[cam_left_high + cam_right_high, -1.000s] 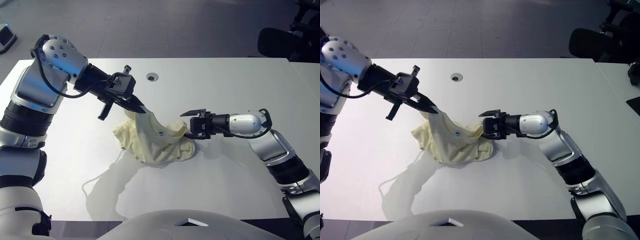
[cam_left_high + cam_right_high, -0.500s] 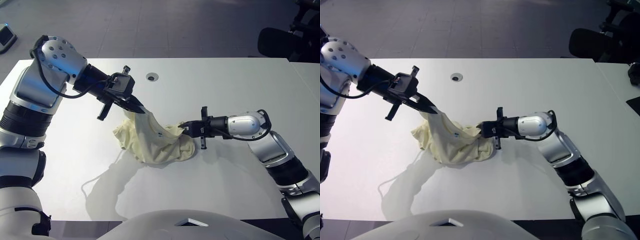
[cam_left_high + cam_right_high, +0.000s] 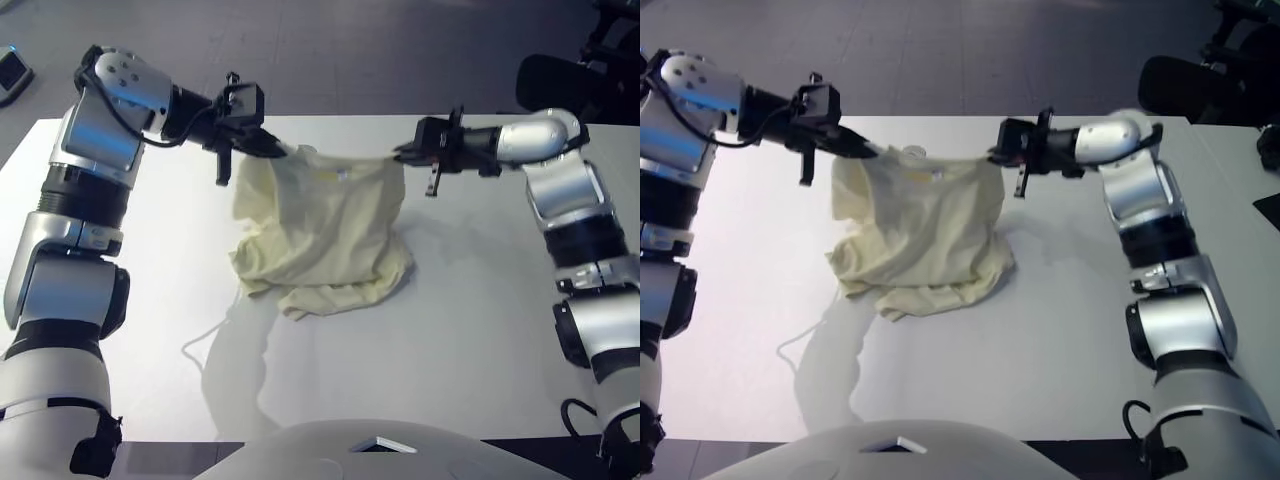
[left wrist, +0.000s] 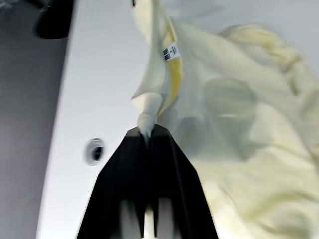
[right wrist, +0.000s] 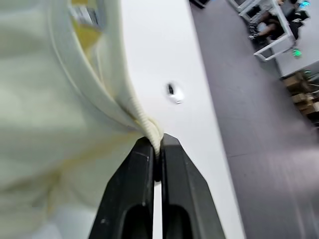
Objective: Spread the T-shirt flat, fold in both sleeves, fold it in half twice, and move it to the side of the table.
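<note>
Left tool (image 3: 279,152) and right tool (image 3: 401,155) tight on T-shirt (image 3: 322,222), cloth between and below.

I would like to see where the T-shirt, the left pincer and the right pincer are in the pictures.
T-shirt (image 3: 325,225): left eye view, middle of the hanging cloth.
left pincer (image 3: 279,150): left eye view, between its fingertips.
right pincer (image 3: 400,155): left eye view, between its fingertips.
</note>
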Action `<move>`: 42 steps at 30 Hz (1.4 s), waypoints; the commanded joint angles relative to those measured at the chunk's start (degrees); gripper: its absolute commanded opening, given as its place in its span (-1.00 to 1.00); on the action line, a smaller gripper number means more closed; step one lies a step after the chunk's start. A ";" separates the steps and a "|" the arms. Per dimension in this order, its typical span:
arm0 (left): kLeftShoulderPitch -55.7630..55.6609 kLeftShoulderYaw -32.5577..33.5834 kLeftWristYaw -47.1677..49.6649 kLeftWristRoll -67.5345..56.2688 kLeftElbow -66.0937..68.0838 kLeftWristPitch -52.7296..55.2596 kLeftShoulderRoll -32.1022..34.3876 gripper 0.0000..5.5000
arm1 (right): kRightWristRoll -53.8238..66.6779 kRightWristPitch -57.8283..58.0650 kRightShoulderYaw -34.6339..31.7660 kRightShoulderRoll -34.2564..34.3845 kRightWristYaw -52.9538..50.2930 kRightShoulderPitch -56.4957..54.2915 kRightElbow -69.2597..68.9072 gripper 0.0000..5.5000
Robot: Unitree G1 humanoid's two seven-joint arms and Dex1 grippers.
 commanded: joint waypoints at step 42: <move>-6.46 9.79 33.81 15.29 17.12 -17.13 -4.84 -1.00 | -9.08 -25.84 -8.01 5.31 -28.40 -20.25 36.44 -1.00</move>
